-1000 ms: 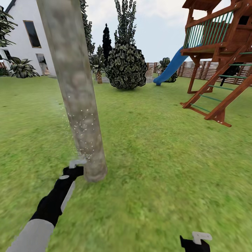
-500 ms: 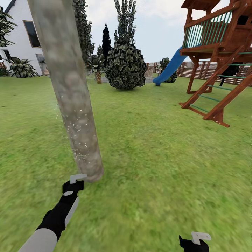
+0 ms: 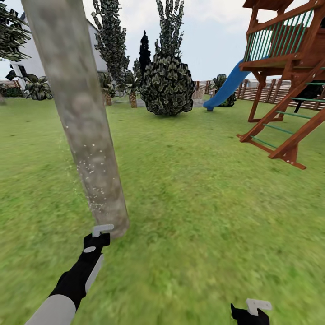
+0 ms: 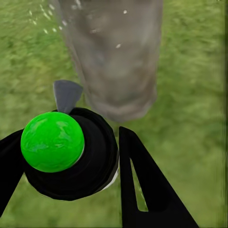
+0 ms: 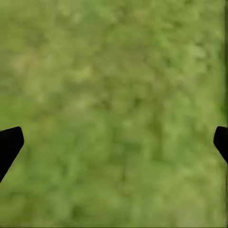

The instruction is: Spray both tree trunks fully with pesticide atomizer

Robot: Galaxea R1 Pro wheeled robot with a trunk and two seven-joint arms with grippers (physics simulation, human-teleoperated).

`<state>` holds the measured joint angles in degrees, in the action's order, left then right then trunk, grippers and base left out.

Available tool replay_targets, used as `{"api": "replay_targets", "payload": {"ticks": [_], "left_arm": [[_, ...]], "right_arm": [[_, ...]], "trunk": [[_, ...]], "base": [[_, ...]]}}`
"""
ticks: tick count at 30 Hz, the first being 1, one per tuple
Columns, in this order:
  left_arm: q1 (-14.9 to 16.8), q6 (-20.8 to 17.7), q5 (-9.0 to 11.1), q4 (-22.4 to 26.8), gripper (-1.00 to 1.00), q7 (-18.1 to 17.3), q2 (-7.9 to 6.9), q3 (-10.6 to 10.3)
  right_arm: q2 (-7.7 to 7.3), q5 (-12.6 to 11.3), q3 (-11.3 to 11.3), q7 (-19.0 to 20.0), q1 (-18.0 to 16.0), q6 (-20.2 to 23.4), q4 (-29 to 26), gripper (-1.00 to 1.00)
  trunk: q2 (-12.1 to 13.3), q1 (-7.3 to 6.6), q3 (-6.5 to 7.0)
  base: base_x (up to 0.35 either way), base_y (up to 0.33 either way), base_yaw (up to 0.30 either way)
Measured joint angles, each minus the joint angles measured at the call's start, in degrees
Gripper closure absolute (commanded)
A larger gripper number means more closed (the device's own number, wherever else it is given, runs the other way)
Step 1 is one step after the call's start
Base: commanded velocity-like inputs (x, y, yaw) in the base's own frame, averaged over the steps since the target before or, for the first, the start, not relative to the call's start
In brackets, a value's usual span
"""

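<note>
A thick, mottled grey-brown tree trunk (image 3: 85,131) leans up from the grass floor (image 3: 203,203), its lower part dotted with white spray specks. My left gripper (image 3: 96,239) sits low, just in front of the trunk's base. In the left wrist view this gripper (image 4: 71,159) is shut on the pesticide atomizer (image 4: 83,166), a dark bottle with a bright green spot and a grey spray head that points at the trunk (image 4: 114,52). My right gripper (image 3: 250,313) hangs low at the right. Its wrist view has this gripper (image 5: 114,142) open over bare grass.
A wooden play tower (image 3: 289,76) with a blue slide (image 3: 225,88) stands at the right. A dark cone-shaped bush (image 3: 167,83) and thin trees stand behind the trunk. A slat fence (image 3: 266,90) runs along the far edge, and a white house (image 3: 31,67) is at the far left.
The head view has shifted, so the background has slid sideways. My left gripper with the atomizer has drawn back from beside the trunk base to just in front of it. The right gripper is unchanged.
</note>
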<state>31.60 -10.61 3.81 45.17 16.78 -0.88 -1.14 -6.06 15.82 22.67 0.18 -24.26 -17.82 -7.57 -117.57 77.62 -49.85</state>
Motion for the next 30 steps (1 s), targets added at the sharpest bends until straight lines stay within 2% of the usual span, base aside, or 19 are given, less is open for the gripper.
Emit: {"api": "replay_targets", "payload": {"ticks": [13, 24, 30], "left_arm": [[-0.05, 0.06, -0.03, -0.09, 1.00, 0.00, 0.44, 0.00], [-0.05, 0.06, -0.05, -0.09, 1.00, 0.26, 0.38, 0.00], [-0.05, -0.10, 0.00, -0.09, 1.00, 0.76, 0.44, 0.00]], "right_arm": [[0.00, 0.07, 0.00, 0.00, 0.00, 0.06, 0.00, -1.00], [0.00, 0.09, 0.00, 0.00, 0.00, 0.02, 0.01, -1.00], [0.00, 0.08, 0.00, 0.00, 0.00, 0.03, 0.01, -1.00]], "trunk": [[0.00, 0.00, 0.00], [0.00, 0.00, 0.00], [0.00, 0.00, 0.00]], "base": [[0.155, -0.247, 0.006], [0.125, -0.254, 0.256], [0.084, -0.267, 0.031]]}}
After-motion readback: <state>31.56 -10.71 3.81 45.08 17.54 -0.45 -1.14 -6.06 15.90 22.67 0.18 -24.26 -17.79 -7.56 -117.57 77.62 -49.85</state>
